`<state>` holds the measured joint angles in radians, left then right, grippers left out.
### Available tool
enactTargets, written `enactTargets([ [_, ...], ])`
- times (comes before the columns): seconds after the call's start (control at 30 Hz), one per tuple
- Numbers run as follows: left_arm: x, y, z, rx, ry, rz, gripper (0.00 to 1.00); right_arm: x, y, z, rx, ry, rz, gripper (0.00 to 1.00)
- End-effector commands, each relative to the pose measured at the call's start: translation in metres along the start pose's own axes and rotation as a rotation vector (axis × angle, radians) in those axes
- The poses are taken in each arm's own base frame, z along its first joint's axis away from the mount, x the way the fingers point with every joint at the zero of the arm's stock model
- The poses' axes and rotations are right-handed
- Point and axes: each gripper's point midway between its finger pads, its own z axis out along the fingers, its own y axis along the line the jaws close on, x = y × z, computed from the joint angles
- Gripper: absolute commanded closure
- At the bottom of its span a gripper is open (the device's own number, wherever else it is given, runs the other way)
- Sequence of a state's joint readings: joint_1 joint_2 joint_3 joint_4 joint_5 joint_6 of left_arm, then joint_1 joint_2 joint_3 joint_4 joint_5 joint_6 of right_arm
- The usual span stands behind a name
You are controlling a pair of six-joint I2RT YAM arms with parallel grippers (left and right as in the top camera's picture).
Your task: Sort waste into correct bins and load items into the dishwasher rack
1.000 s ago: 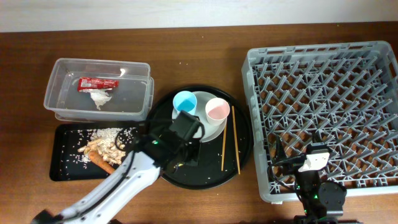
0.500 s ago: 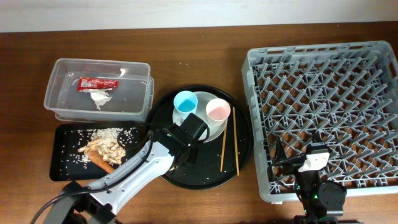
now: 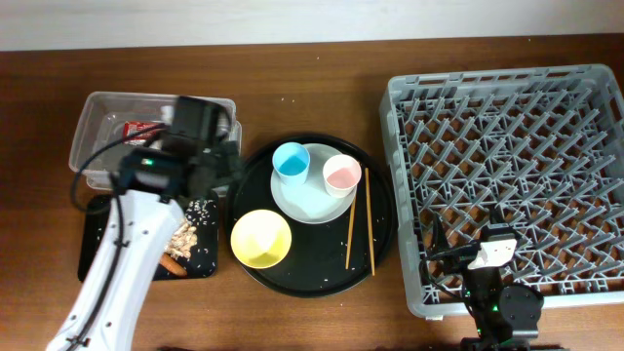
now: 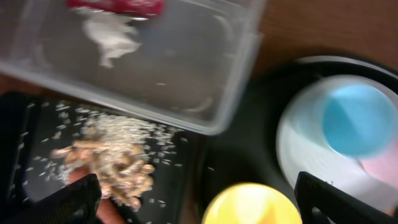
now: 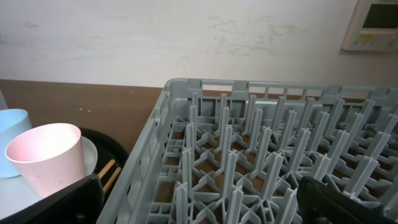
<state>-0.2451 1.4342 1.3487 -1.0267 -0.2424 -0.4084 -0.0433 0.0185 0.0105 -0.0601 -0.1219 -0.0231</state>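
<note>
My left gripper (image 3: 207,168) (image 4: 199,205) hangs open and empty above the meeting of the clear tub (image 3: 97,136) and the shallow black tray (image 3: 97,244). The tub holds a red wrapper (image 4: 118,5) and a white tissue (image 4: 112,31). Beige scraps (image 4: 118,168) and an orange stick (image 3: 171,265) lie in the black tray. A yellow bowl (image 3: 261,239), the plate (image 3: 314,200), a blue cup (image 3: 291,161), a pink cup (image 3: 341,174) and chopsticks (image 3: 359,219) sit on the round tray. My right gripper (image 3: 470,239) (image 5: 199,202) is open over the grey rack's (image 3: 507,166) near-left corner.
The large round black tray (image 3: 322,278) lies between the bins and the rack, strewn with white specks. The left arm (image 3: 117,263) crosses the shallow black tray. A pale wall runs along the table's far edge.
The left arm has swung from the round tray up and left over the bins, its jaws opening. The yellow bowl now shows uncovered on the round tray. The right arm is still.
</note>
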Motion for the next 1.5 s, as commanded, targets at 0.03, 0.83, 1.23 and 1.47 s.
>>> enactTargets([
  [0.03, -0.017, 0.055, 0.001, -0.081, -0.02, -0.16, 0.01, 0.003, 0.0, 0.0, -0.003, 0.006, 0.006, 0.02],
  [0.83, -0.019, 0.066, 0.003, -0.098, -0.019, -0.188, 0.01, -0.201, 0.053, -0.004, -0.32, 0.696, 0.292, 0.02],
  [1.23, -0.019, 0.066, 0.003, -0.098, -0.019, -0.188, 0.01, -0.035, 0.11, 0.036, -0.24, 1.468, 0.205, 0.56],
  [1.47, -0.019, 0.066, 0.003, -0.098, -0.019, -0.188, 0.01, 0.005, 0.162, 0.04, -0.279, 1.461, 0.096, 0.36],
])
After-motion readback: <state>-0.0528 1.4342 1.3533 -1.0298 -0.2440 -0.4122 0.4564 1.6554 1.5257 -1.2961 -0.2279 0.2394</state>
